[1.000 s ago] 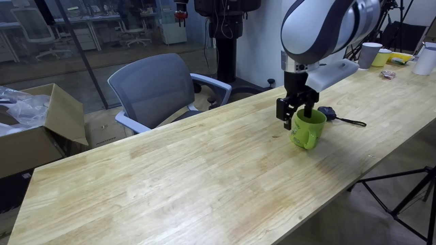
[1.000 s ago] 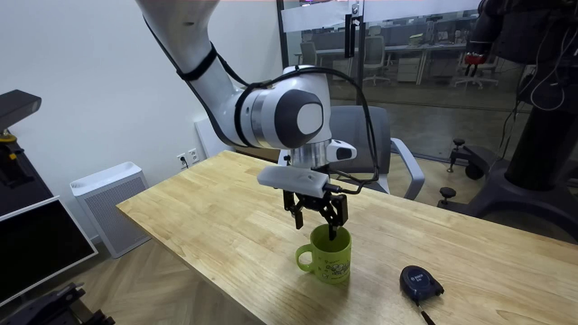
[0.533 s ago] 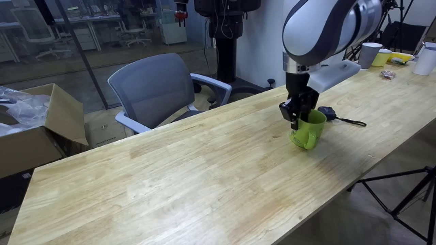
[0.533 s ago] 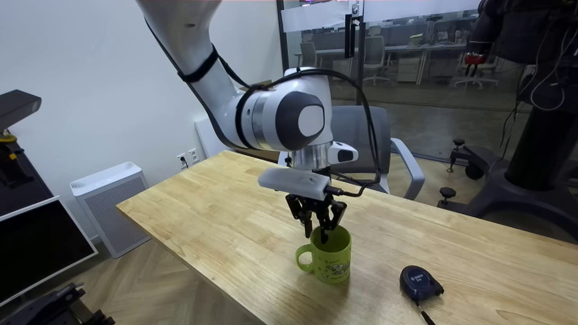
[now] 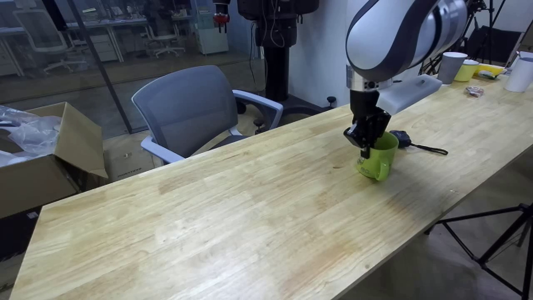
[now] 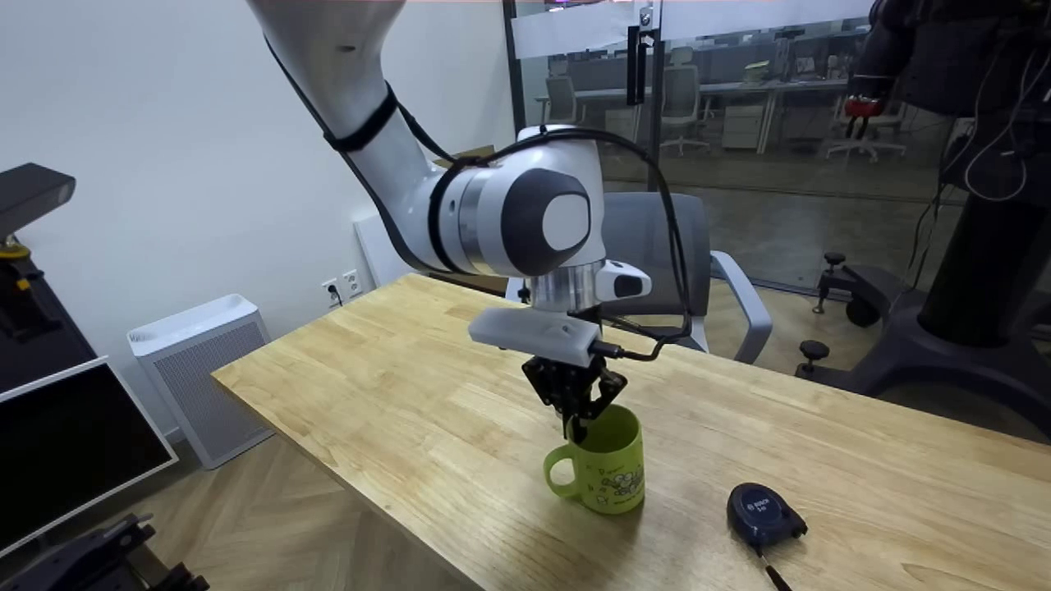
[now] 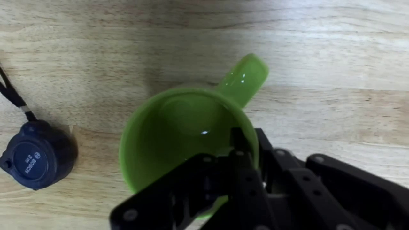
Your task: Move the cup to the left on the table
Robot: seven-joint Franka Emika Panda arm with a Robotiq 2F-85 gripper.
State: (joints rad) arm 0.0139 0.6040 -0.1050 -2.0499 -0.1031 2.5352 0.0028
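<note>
The lime-green cup (image 5: 378,163) stands upright, or close to it, on the light wooden table (image 5: 208,208). In the wrist view the cup (image 7: 182,137) is seen from above, its handle pointing up and to the right. My gripper (image 7: 251,140) is shut on the cup's wall, with one finger inside the rim and one outside. The same grip shows in both exterior views, where the gripper (image 6: 575,428) comes down from above onto the rim near the handle side. The fingers hide part of the rim, and the inner fingertip is partly in shadow.
A dark blue tape measure (image 6: 764,515) with a strap lies beside the cup. Farther along the table in an exterior view stand a grey cup (image 5: 452,68), a yellow-green cup (image 5: 466,71) and a white container (image 5: 520,75). A chair (image 5: 191,112) is against the table's long edge.
The jaws have gone from open to shut around the cup's wall, and the gripper has come down slightly. The cup has shifted and turned a little to the right in both exterior views.
</note>
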